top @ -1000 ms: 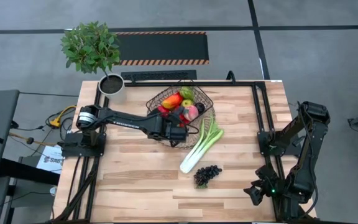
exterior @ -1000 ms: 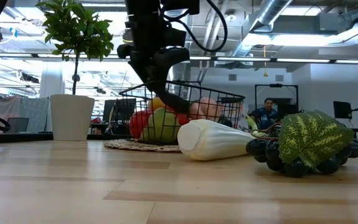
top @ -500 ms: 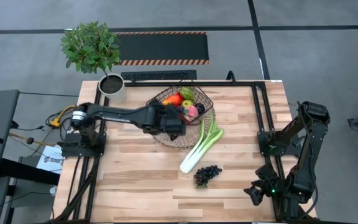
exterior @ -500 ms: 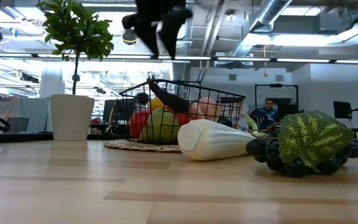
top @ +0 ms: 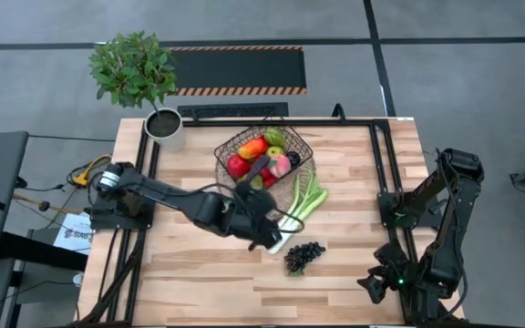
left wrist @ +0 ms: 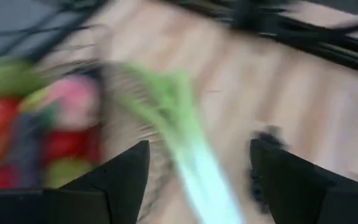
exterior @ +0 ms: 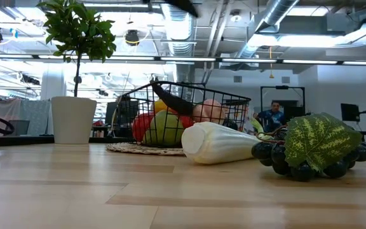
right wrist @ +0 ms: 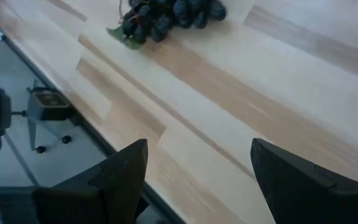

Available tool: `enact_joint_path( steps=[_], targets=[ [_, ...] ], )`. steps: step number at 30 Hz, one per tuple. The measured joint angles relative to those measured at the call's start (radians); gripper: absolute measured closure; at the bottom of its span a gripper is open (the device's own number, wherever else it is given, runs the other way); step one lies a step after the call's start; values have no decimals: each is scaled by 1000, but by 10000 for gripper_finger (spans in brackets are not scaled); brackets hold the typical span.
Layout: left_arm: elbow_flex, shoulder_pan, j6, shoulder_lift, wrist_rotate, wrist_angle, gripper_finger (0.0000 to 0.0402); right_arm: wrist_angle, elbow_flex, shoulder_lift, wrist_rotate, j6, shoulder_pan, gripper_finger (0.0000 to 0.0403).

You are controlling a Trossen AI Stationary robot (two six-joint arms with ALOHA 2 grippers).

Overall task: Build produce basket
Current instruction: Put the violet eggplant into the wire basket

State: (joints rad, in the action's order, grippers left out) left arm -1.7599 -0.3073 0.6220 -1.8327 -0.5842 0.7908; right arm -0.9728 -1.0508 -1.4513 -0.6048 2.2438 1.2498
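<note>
Left claw hangs over the white end of the leek, fingers spread apart, nothing between them; in the left wrist view the leek runs blurred between the two dark fingers. Wire basket sits behind the left claw, toward the tabletop's far edge, on a round woven tray. Inside it: red apple, orange-yellow fruit, green piece, pink peach, dark aubergine. Low view shows the basket upright with produce piled inside, the leek's white end just in front of it on the tabletop. Dark grapes lie just beside the left claw on its right, close to the leek's white end, not touching the claw. Potted plant well apart at the far-left corner. Right claw parked at the near-right edge, well apart from everything; its fingers stand apart, empty, grapes ahead of them.
</note>
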Motion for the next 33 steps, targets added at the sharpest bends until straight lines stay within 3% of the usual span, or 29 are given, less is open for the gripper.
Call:
enact_joint_path(
  steps=[3,9,12,15,20,33],
  targets=[
    [-6,9,156,23,-104,176,145,24,0,0,0,-29,0,97],
    [-11,147,135,85,-78,398,153,27,0,0,0,-79,-10,97],
    [-11,229,32,84,13,402,149,24,0,0,0,-79,-17,97],
    [30,286,-42,84,123,305,147,23,0,0,0,-80,-25,97],
    [133,359,-47,79,261,224,147,14,0,0,0,-79,-30,97],
    [198,410,-106,65,326,190,147,-42,0,0,0,-45,-30,97]
  ],
)
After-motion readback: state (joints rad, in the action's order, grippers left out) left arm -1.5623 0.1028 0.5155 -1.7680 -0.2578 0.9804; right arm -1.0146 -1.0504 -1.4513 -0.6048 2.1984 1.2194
